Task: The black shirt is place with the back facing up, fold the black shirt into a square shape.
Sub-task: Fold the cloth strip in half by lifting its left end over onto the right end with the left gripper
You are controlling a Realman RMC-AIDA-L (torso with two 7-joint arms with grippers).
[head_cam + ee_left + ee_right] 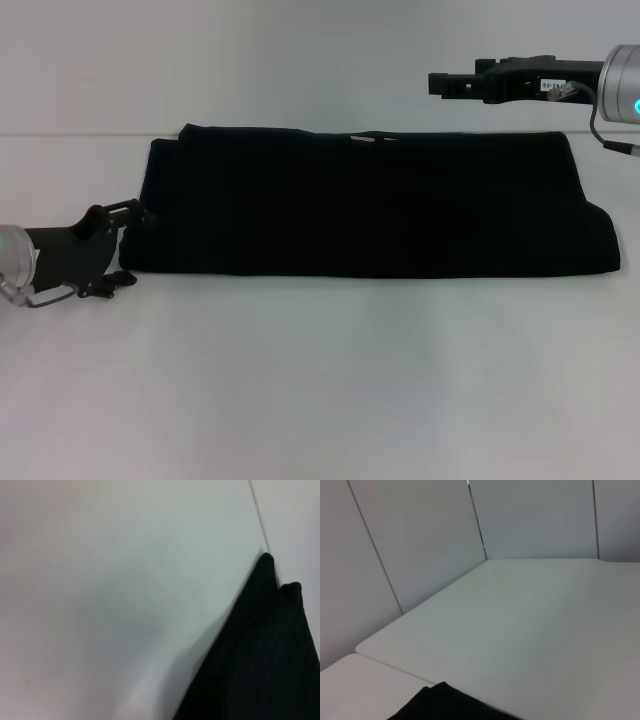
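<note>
The large black soft fabric shirt (pixel 370 205) lies across the frame's middle on the white table (pixel 320 380), left gripper (pixel 128 215) at its lower-left corner, right gripper (pixel 440 82) upper right.

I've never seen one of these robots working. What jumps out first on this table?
The black shirt dominates: folded into a long band, it lies across the middle of the white table. The left claw sits low at the band's left end, at its near corner. The right claw hangs raised beyond the far edge, toward the right end.
</note>
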